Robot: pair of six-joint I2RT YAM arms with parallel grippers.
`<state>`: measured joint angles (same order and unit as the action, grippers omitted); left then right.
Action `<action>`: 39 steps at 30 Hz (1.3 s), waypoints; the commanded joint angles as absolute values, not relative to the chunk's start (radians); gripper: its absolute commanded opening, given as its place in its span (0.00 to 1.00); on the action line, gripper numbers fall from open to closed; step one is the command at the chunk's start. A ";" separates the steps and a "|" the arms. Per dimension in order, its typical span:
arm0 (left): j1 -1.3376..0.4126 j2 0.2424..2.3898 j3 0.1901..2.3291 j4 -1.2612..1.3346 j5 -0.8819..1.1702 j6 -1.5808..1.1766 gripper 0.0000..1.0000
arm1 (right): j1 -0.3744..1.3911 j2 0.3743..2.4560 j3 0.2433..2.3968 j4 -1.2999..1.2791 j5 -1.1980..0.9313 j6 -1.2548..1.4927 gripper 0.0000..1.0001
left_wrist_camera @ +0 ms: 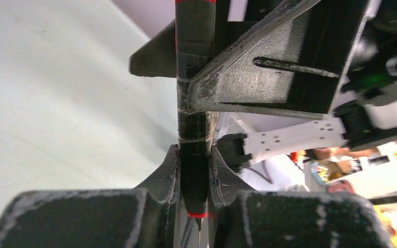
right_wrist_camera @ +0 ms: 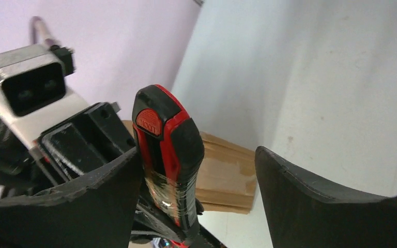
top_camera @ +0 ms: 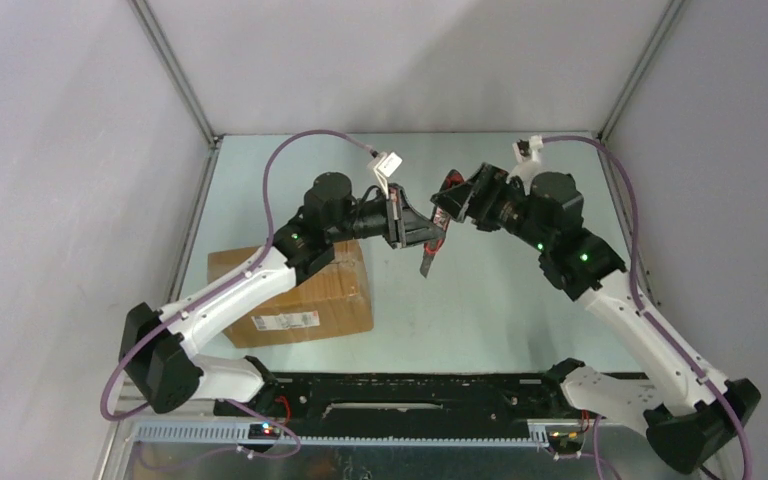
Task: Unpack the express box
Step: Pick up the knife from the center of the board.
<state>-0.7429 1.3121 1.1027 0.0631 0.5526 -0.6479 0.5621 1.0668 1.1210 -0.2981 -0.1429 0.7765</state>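
The express box, brown cardboard with a white label on its near side, lies on the table's left half under my left arm; it also shows behind the jaws in the right wrist view. A black and red utility knife hangs in the air over the middle of the table. My left gripper is shut on the knife's blade end, its pads tight against both sides. My right gripper stands open around the knife's handle, which leans against the left finger, with a wide gap to the right finger.
Grey enclosure walls and metal posts ring the pale green table. A black rail runs along the near edge between the arm bases. Purple cables loop above both arms.
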 commanded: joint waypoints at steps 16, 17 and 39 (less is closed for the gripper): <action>-0.721 1.288 1.038 0.340 0.815 -0.913 0.00 | 0.449 0.974 0.941 0.206 -0.528 0.925 0.56; -0.717 1.288 1.039 0.331 0.824 -0.911 0.00 | 0.447 0.966 0.938 0.193 -0.542 0.918 0.56; -0.710 1.260 0.963 0.387 0.875 -0.973 0.65 | 0.415 0.917 0.917 0.224 -0.460 1.014 0.00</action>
